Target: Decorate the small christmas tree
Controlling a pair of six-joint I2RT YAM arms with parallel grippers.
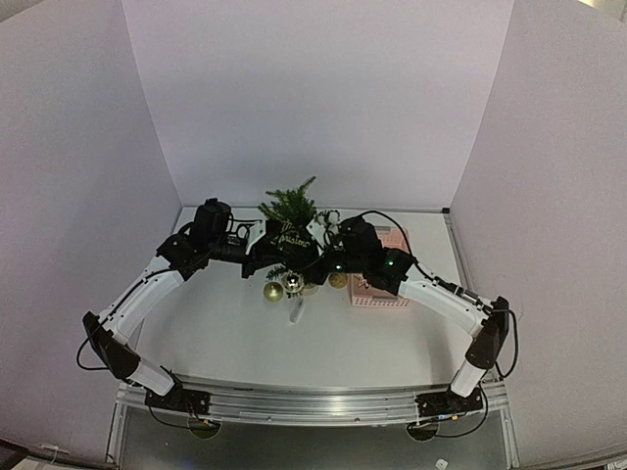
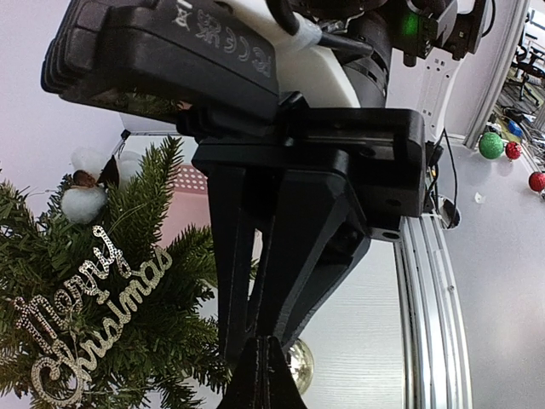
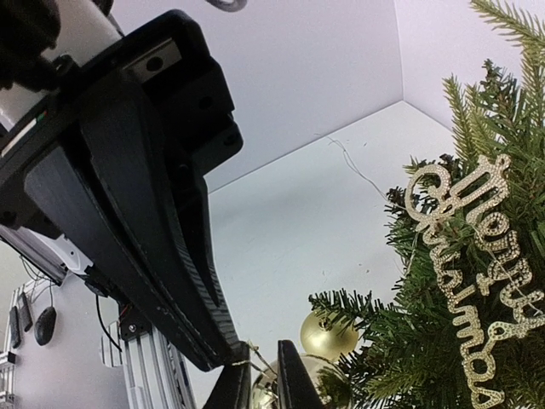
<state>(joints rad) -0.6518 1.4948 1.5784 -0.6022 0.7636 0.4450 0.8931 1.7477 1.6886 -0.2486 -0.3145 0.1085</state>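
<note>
White table (image 1: pixel 225 343) holds the small christmas tree (image 1: pixel 289 208); left claw (image 2: pixel 261 379) pressed together, right claw's (image 3: pixel 261 382) state unclear.

Am working inside three-sided booth: back wall (image 1: pixel 313 98), left wall (image 1: pixel 69 196) and right wall (image 1: pixel 558 196) all showing plain pale lavender-white. White table (image 1: pixel 225 338) is filling space between panels. Aluminium rail (image 1: pixel 313 399) is running along my near edge. Light (image 1: pixel 600 4) is glaring at top right corner. Grey tabletop (image 2: pixel 502 290) is showing beyond rail, green ball (image 2: pixel 490 145) and red balls (image 2: pixel 513 150) lying on it.
</note>
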